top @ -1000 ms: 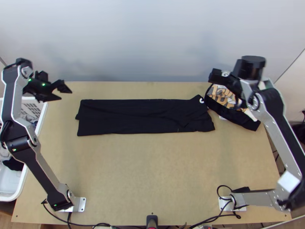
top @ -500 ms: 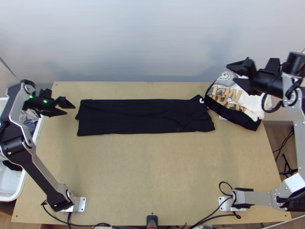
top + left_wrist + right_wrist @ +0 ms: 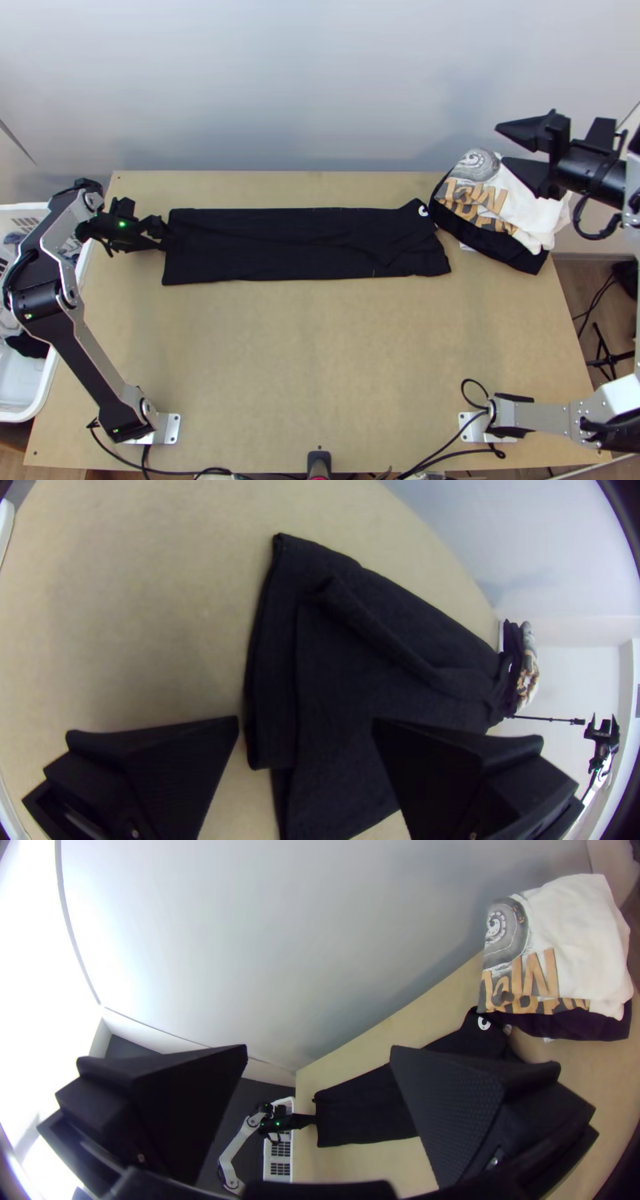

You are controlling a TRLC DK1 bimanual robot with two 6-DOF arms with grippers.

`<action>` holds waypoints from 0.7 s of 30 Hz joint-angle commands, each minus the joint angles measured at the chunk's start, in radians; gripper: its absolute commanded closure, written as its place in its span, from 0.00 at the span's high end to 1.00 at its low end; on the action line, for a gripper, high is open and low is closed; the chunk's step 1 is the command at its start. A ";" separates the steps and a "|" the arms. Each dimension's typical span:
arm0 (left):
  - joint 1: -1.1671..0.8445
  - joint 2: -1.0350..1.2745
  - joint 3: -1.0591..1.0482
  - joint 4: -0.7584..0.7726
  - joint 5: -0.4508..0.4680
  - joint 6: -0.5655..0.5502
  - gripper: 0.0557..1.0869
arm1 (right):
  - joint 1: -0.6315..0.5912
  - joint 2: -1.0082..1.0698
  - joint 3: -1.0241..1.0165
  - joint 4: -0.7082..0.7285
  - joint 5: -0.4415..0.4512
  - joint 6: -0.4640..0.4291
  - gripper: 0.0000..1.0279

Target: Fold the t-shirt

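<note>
Near left, white basket point(image 3: 46, 392) of clothes beside the table point(image 3: 320, 360); mid-table the black t-shirt point(image 3: 304, 244) lies flat, folded into a long strip running left to right, a small white mark at its right end. My left gripper point(image 3: 166, 234) is at the shirt's left end, fingers spread wide, the hem edge showing between them, can't tell if they touch it. Far right, a pile of folded clothes point(image 3: 532, 218), printed white one on top, with my right gripper point(image 3: 502, 144) up by it, open and holding nothing.
</note>
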 commanded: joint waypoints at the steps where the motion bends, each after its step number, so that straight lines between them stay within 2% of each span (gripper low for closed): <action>1: -0.047 0.009 -0.038 0.037 -0.024 -0.006 0.95 | -0.008 -0.027 0.031 -0.021 -0.010 0.015 0.96; 6: -0.110 -0.020 -0.097 0.041 -0.011 -0.004 0.94 | -0.008 -0.044 0.025 -0.027 -0.010 0.017 0.96; 8: -0.139 -0.046 -0.124 0.049 -0.001 -0.006 0.83 | -0.008 -0.047 0.025 -0.027 -0.010 0.021 0.96; 9: -0.155 -0.068 -0.149 0.061 0.006 -0.008 0.69 | -0.008 -0.049 0.025 -0.027 -0.010 0.023 0.96; 10: -0.172 -0.097 -0.181 0.090 0.006 -0.011 0.52 | -0.008 -0.050 0.025 -0.027 -0.010 0.024 0.96; 12: -0.198 -0.149 -0.239 0.150 0.006 -0.017 0.02 | -0.008 -0.050 0.024 -0.027 -0.010 0.029 0.96; 16: -0.176 -0.206 -0.285 0.167 0.005 -0.015 0.03 | -0.011 -0.062 0.016 -0.027 -0.009 0.023 0.96; 21: -0.003 -0.235 -0.271 0.142 0.003 0.025 0.03 | -0.032 -0.070 0.004 -0.027 -0.009 0.009 0.96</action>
